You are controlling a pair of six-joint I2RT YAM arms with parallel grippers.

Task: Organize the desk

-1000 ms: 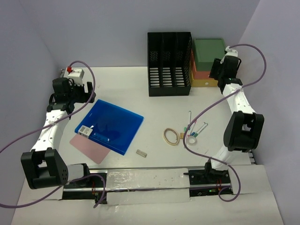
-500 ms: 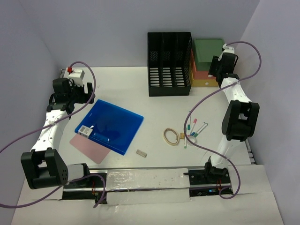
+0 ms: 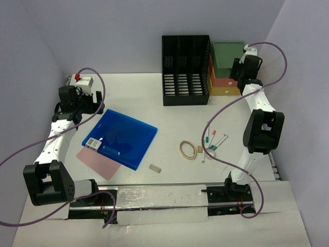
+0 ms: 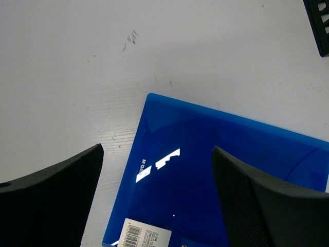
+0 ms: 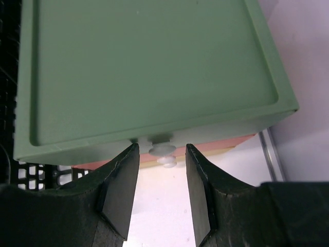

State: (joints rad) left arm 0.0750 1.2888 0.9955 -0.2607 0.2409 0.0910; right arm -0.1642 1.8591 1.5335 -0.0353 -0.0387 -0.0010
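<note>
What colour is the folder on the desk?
The folder is blue, clearest in the top external view.

Left wrist view, looking down on the white desk (image 4: 77, 62). The left gripper (image 4: 157, 154) stands wide open, its two black fingers (image 4: 56, 195) at the lower corners with nothing held between them. Below the gap lies a blue folder (image 4: 205, 128), flat on the desk, one corner towards the top left, a white barcode label (image 4: 144, 236) at its near edge. Faint scuff marks (image 4: 131, 38) show on the desk beyond it. A corner of a black slotted rack (image 4: 320, 25) enters at upper right
</note>
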